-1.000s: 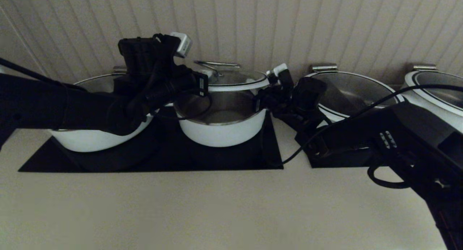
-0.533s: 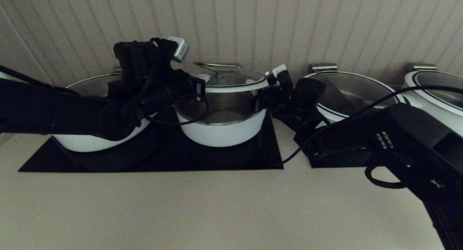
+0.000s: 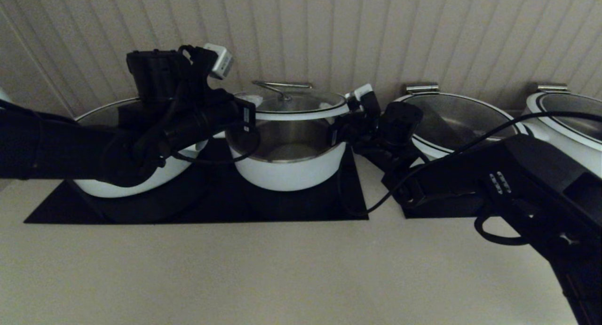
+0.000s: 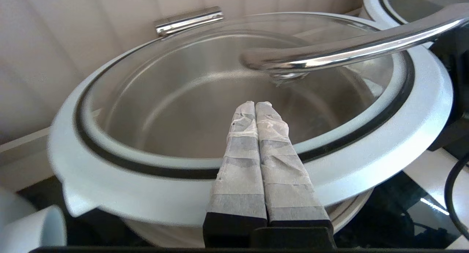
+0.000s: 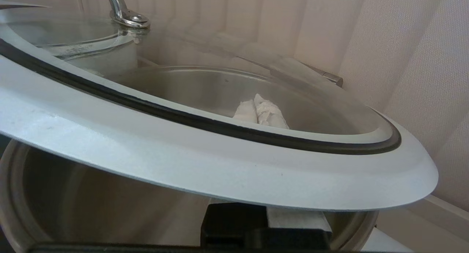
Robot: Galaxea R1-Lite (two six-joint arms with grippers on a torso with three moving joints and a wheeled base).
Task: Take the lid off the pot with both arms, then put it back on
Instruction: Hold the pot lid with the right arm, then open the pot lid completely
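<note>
You've got the pot (image 3: 288,167) sitting on the black mat (image 3: 301,205), and the lid (image 3: 301,109) held up clear above its mouth. Your left gripper (image 4: 255,105) lies over the lid's rim, fingers pressed together; your right gripper (image 5: 261,112) lies under the opposite rim, tips together too.

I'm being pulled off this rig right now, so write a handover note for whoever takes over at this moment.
Left gripper: fingers shut, lying on top across the rim of the lid, on its left side.
Right gripper: fingers shut, tucked under the rim on the right, seen through the glass.
Lid: raised above the pot, which stands on the black mat.
Done: lid off. Left: set it back on the pot.
</note>
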